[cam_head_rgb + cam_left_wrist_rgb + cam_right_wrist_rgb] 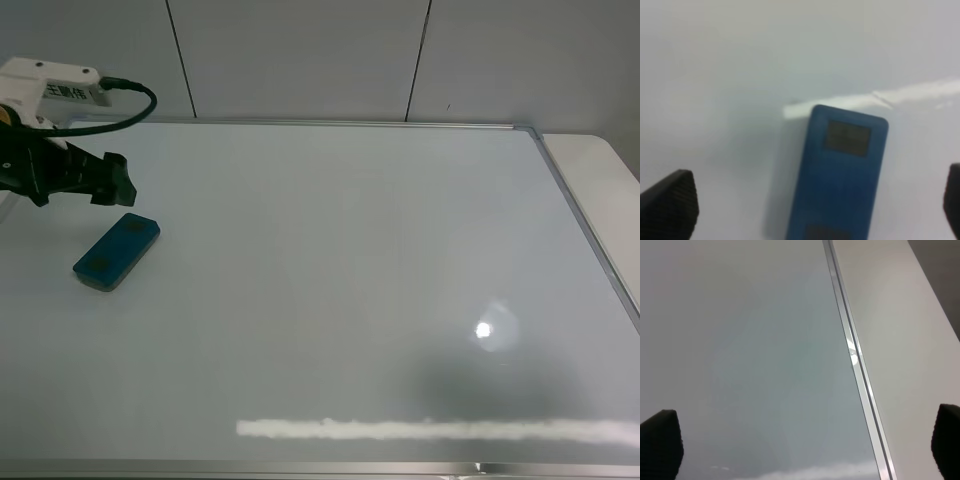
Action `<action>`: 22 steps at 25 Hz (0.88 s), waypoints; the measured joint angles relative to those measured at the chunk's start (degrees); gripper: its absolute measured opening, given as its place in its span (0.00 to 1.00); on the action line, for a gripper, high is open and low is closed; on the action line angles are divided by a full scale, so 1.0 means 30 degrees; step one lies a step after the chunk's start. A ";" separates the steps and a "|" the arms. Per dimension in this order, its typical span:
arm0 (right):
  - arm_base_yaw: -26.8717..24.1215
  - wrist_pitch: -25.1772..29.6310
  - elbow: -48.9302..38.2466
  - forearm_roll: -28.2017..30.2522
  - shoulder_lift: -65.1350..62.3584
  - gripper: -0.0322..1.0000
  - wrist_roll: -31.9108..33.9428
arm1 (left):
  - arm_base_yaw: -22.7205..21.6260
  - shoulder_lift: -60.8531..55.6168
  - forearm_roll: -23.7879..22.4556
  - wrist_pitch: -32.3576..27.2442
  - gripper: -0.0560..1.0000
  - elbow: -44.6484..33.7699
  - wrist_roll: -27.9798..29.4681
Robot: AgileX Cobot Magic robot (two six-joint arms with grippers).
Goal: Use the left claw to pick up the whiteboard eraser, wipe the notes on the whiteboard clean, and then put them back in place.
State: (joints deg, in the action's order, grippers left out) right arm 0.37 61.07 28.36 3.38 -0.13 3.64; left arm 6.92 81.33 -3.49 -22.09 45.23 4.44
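The teal-blue whiteboard eraser lies flat on the whiteboard near its left side, turned at a slant. My left claw hovers just behind it, apart from it, open and empty. In the left wrist view the eraser lies on the board between my two spread fingertips, with its dark patches showing. No red notes show in any view. My right gripper is open and empty over the board's right edge and is out of the exterior high view.
The board's silver frame runs along its right edge, with a pale table surface beyond it. A grey panelled wall stands behind. Light glare streaks lie near the board's front edge.
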 joint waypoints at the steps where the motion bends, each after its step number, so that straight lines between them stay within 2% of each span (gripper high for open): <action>1: 0.0000 0.0000 0.0000 0.0000 0.0000 0.99 0.0000 | -0.0247 -0.0760 0.0003 -0.0396 0.99 0.0000 0.0000; 5: 0.0000 0.0000 0.0000 0.0000 0.0000 0.99 0.0000 | -0.1730 -0.3771 0.0003 -0.2104 0.99 0.0000 0.0000; 15: 0.0000 0.0000 0.0000 0.0000 0.0000 0.99 0.0000 | -0.7685 -1.0648 -0.0113 -0.6821 0.99 -0.0007 0.0000; 20: 0.0000 0.0000 0.0000 0.0000 0.0000 0.99 0.0000 | -0.8104 -1.4302 -0.0113 -0.8603 0.99 -0.0007 0.0179; 22: 0.0000 0.0000 0.0000 0.0000 0.0000 0.99 0.0000 | -0.8104 -1.5723 -0.0113 -0.9901 0.99 -0.0007 0.0199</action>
State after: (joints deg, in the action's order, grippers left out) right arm 0.37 61.07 28.36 3.38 -0.13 3.64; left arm -17.39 34.16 -3.83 -51.79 45.21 5.04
